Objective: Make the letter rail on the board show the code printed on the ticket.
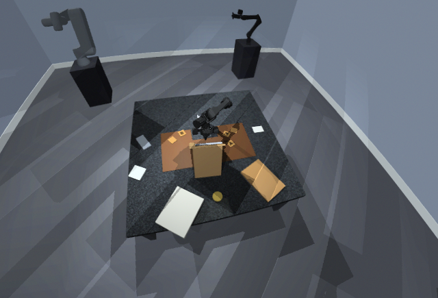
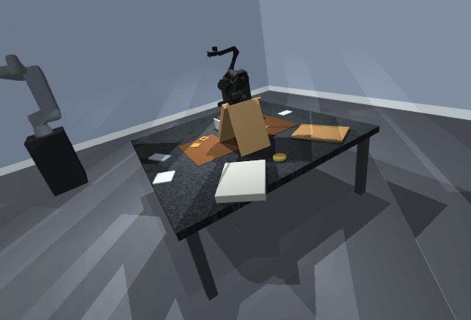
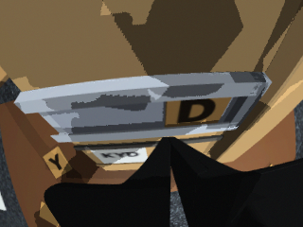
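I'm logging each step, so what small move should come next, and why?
Probably nudge the D tile rightward with the shut gripper: the ticket ends in D, a narrow gap seems to remain before the rail's right end, and the fingertips are near the tile's left edge.

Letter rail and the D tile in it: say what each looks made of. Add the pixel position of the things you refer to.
Letter rail (image 3: 101, 85): probably clear or pale plastic, perhaps metal, glossy; its strips are bluish-grey with bright highlights.

D tile (image 3: 171, 113): looks like smooth wood, possibly wood-coloured plastic; its face is flat tan with a black letter, no grain discernible.
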Robot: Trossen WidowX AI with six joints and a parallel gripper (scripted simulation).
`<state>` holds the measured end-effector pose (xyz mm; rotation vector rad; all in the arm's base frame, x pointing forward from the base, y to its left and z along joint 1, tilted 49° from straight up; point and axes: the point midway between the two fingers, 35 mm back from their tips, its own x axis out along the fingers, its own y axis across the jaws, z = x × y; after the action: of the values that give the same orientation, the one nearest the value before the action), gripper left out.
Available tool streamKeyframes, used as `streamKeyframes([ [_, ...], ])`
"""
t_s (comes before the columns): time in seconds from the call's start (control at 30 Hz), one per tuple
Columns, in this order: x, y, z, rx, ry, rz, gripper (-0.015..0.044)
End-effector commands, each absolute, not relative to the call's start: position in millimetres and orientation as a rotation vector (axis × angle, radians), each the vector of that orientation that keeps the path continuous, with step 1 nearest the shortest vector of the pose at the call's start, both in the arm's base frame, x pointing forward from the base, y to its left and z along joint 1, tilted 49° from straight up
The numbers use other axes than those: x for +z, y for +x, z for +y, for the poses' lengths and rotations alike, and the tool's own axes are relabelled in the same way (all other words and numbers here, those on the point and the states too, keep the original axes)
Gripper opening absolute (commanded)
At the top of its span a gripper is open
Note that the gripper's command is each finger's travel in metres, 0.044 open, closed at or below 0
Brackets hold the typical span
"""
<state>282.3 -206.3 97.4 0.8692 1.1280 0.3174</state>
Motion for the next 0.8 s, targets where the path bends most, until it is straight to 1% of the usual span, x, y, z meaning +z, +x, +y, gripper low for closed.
streamKeyframes([
  [0.0,101.4,282.5,-202.3,0.365,0.856,1.188,0.0],
  [0.77,96.9,291.2,-200.3,0.365,0.855,1.187,0.0],
])
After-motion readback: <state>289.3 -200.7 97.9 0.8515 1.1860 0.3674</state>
